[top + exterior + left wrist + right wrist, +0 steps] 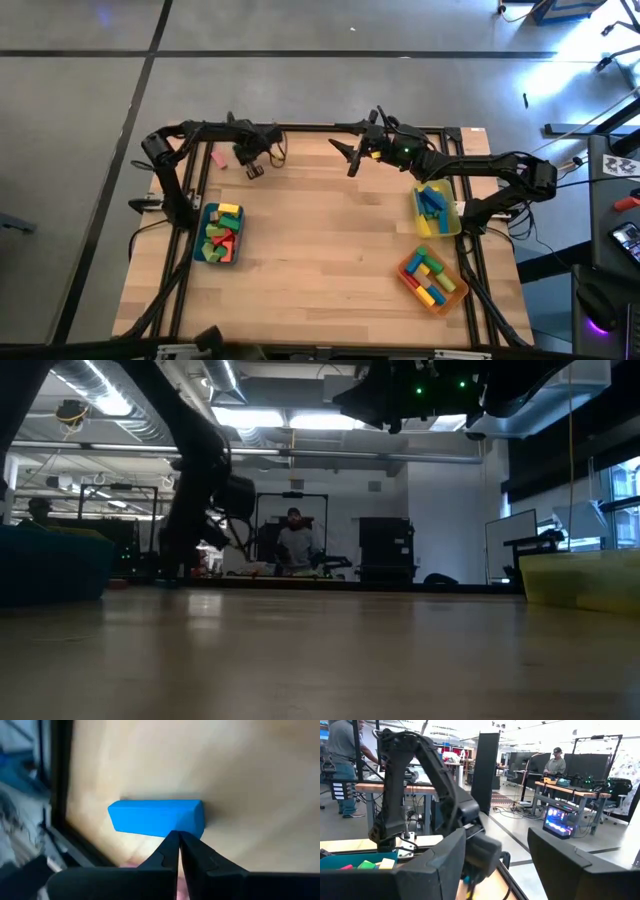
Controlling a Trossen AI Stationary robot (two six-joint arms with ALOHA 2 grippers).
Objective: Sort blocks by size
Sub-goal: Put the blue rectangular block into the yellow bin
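lying just beyond the left pincer [178, 845] (fingers together): blue block [156, 818].

The left arm is reaching along the top edge of the table in the upper left of the high view, its gripper [250, 163] pointing down with the fingers [172, 851] pressed together. The right arm is stretching from the right side toward top centre, its gripper [352, 155] raised above the table with the fingers spread wide.
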